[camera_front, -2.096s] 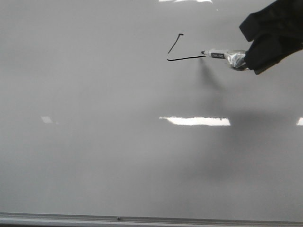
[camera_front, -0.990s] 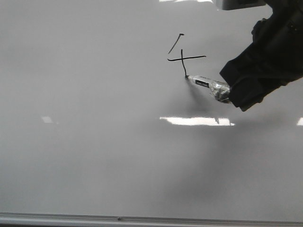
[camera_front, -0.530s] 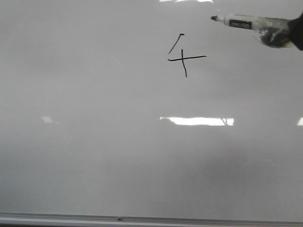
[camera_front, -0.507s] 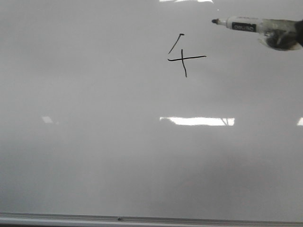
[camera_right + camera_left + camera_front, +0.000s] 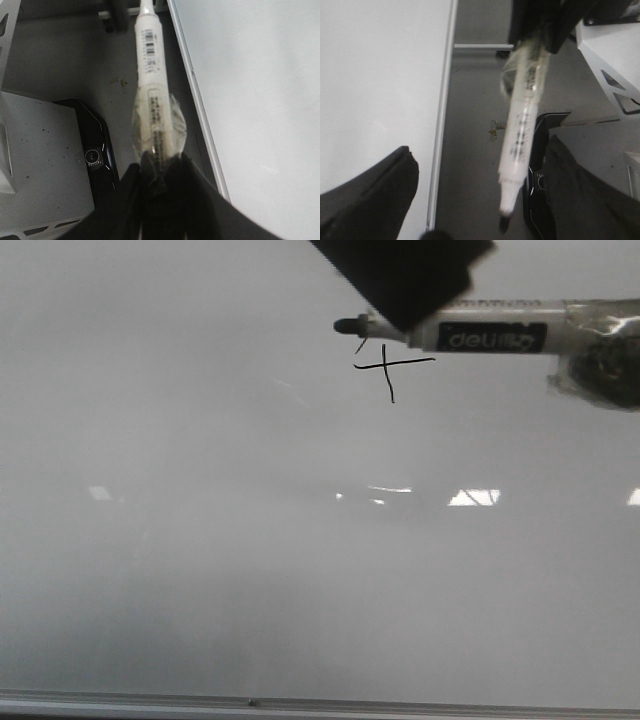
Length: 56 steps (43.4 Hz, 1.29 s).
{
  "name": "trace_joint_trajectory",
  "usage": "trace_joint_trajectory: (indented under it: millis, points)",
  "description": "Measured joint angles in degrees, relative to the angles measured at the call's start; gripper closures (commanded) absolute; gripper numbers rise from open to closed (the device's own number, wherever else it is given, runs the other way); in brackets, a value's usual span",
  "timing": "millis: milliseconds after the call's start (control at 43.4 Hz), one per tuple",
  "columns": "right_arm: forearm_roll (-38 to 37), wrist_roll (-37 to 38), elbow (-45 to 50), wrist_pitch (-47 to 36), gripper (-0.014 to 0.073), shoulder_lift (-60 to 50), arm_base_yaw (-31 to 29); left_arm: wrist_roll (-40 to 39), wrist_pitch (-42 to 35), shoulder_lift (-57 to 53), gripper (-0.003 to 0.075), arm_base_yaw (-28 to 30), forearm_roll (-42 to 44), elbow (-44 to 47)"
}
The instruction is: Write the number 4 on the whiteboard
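The number 4 (image 5: 387, 367) is drawn in thin black on the whiteboard (image 5: 200, 540), upper middle of the front view. A white marker (image 5: 470, 337) lies level across its top stroke, close to the camera, hiding part of it. My right gripper (image 5: 160, 167) is shut on the marker's taped rear end (image 5: 157, 120). My left gripper (image 5: 479, 150) is open, its two black fingers (image 5: 367, 200) wide apart on either side of the marker's tip end (image 5: 517, 150), not touching it. A black gripper part (image 5: 400, 270) covers the top of the front view.
A silver frame strip (image 5: 300, 703) runs along the board's lower edge. Glare patches (image 5: 475, 497) lie mid-board. The wrist views show the board's edge (image 5: 200, 100), grey floor, a black device (image 5: 92, 147) and a white speckled box (image 5: 35, 165).
The 4 got its vertical stroke, then the marker lifted off to the upper right. It has now come left and close to the camera, and a black gripper part has entered at the top.
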Motion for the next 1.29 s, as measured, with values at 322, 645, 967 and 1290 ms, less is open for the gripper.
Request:
trace_joint_trajectory:
  millis: [322, 645, 967, 1290]
  points:
    - [0.3, -0.3, 0.0, -0.3, 0.0662, 0.0, 0.0, 0.5, 0.9, 3.1, 0.0442, -2.4, 0.9, -0.8]
    - [0.3, -0.5, 0.0, -0.8, 0.0393, 0.0, 0.0, 0.7, 1.4, 3.1, 0.0705, -2.5, 1.0, -0.9]
    - [-2.2, 1.8, 0.0, -5.3, 0.0024, -0.8, 0.0, -9.4, 0.7, 3.1, 0.0709, -2.5, 11.4, -0.9]
    - [-7.4, 10.0, 0.0, -10.1, 0.0025, -2.7, -5.0, -37.1, -0.4, -6.5, 0.0709, 3.6, 33.0, 0.6]
